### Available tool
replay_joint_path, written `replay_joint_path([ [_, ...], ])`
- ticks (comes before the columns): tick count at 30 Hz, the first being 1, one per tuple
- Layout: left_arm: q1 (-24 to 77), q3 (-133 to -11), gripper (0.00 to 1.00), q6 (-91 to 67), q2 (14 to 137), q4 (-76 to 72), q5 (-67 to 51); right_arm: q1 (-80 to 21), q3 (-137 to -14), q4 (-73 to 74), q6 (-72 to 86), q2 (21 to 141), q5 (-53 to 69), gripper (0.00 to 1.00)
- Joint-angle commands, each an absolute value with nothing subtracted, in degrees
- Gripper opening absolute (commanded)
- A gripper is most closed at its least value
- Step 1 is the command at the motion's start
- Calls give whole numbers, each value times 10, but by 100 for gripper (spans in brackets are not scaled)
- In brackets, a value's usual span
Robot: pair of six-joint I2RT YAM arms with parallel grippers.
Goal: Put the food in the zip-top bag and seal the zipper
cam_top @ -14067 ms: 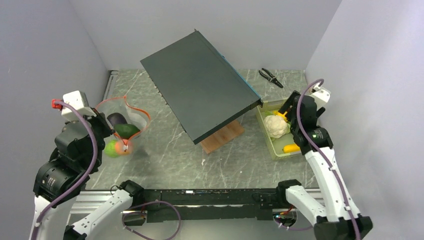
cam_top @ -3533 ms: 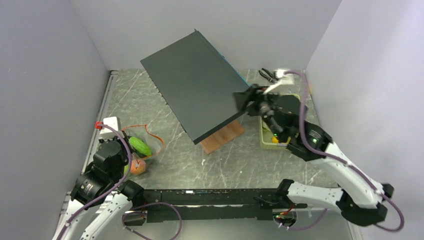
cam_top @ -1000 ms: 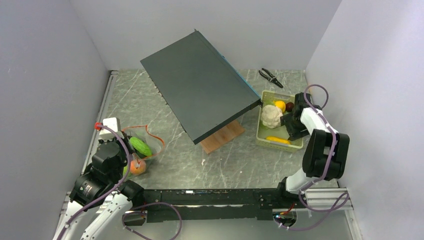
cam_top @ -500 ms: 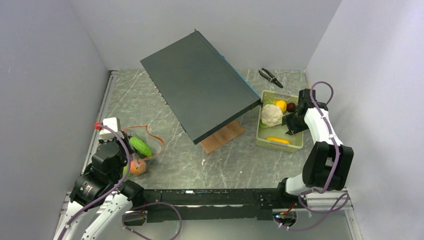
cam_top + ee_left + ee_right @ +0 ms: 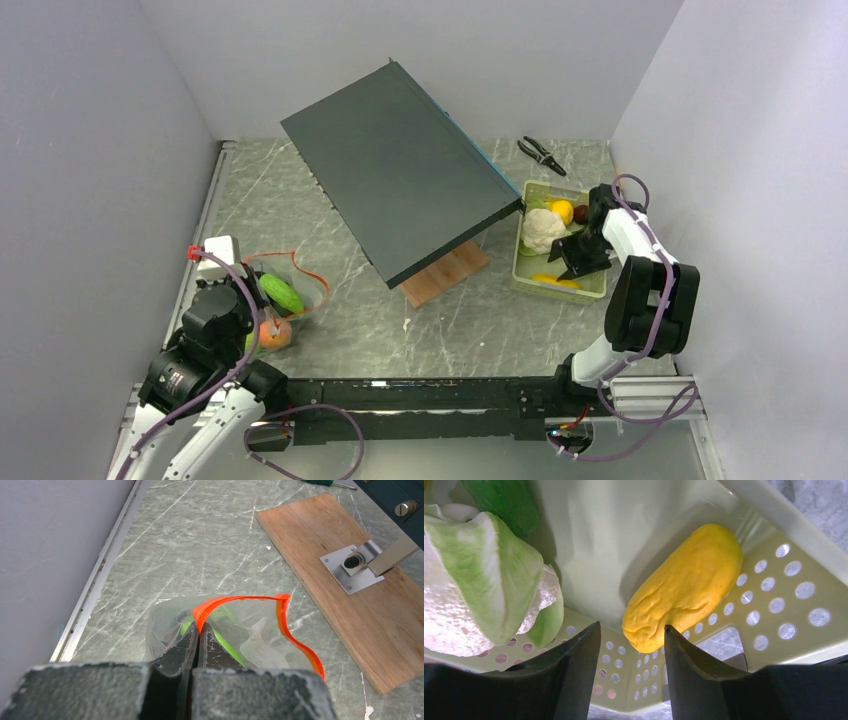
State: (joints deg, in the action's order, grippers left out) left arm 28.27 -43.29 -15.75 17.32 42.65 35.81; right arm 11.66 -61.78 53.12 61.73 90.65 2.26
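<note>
- Two grippers on record; every place below is given from the dark panel [image 5: 400, 180] propped over the surface [image 5: 345, 290].
- Left gripper [image 5: 197, 630]: clamped fully shut on the zipper [image 5: 240, 598], holding the mouth of the zip-top bag [image 5: 257, 630] agape. The bag lies left of the panel, toward the near edge, where it lay seconds ago.
- Bag contents: several pieces, among them green ones [image 5: 281, 293], an orange one and a dark one.
- Right gripper [image 5: 631, 627]: roughly half open, holding nothing. A second ago it stood at the far side of the tray [image 5: 794, 580] with its jaws wider. It has since dipped into the tray's near end, and the tip of the long yellow piece [image 5: 684, 585] now lies just ahead of the gap.
- Tray, right of the panel: the cauliflower [image 5: 454, 605] and the yellow piece are not yet bagged.
- Reading for you: the next pick looks under way but no grip is made. Sealing waits until the tray is emptied.
</note>
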Motion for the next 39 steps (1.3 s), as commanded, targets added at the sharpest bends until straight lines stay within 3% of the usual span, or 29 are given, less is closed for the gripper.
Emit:
replay_joint_path([
  [1, 280, -432, 0, -155, 168, 392, 357, 116, -620, 547, 636, 899, 38, 53],
  [4, 280, -432, 0, -155, 169, 392, 357, 117, -619, 555, 640, 896, 35, 54],
  [6, 280, -432, 0, -155, 168, 393, 357, 117, -622, 561, 642, 890, 28, 60],
  [13, 280, -432, 0, -153, 168, 391, 355, 117, -644, 593, 643, 878, 0, 69],
  [33, 280, -432, 0, -155, 164, 393, 353, 118, -588, 530, 695, 984, 27, 61],
  [39, 280, -431, 0, -154, 165, 391, 352, 120, -576, 503, 699, 1011, 8, 54],
])
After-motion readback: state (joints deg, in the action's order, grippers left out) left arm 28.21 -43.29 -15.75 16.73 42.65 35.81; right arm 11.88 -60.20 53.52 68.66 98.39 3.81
